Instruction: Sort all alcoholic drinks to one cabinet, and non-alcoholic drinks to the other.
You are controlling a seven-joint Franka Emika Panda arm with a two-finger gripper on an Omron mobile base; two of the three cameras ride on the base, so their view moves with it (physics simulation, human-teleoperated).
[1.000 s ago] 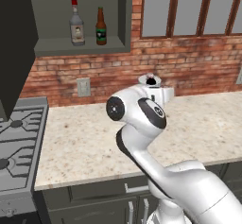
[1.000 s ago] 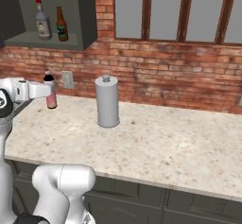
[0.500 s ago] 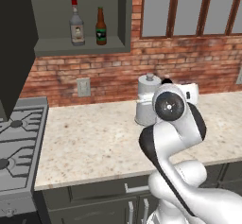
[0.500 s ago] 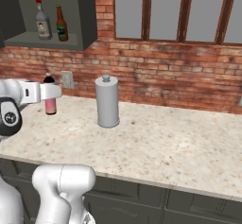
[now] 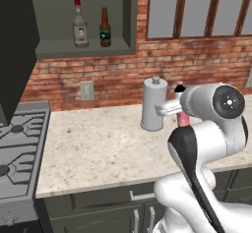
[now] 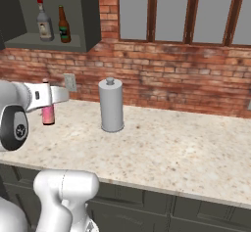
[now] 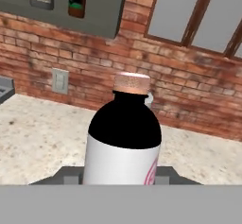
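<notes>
- We see the small pink bottle (image 6: pixel 48 114), copper-capped, upright above the speckled stone counter (image 6: pixel 162 148) — the gripper (image 6: pixel 54 95) has its jaws narrowed onto it, and whether its base touches the stone we cannot tell.
- In the hand view the same bottle (image 7: pixel 124 142) stands close between the fingers, its shoulder dark and its label pale.
- Beside it in the left base view stands a grey cylindrical canister (image 5: pixel 153 104) with a knob on top, on the counter near the red brick wall (image 5: pixel 197 65).
- Up on the wall, the open cabinet (image 5: pixel 83 47) carries the grey red-capped bottle (image 5: pixel 79 26) and the brown beer bottle (image 5: pixel 105 29) side by side on its shelf.
- A pale wall outlet (image 5: pixel 87 90) sits under that cabinet; a window (image 6: pixel 186 11) with dark wooden bars runs above the brick.
- A gas stove (image 5: pixel 17 148) adjoins the counter at its left end — dark cabinet fronts (image 6: pixel 162 211) run below.
</notes>
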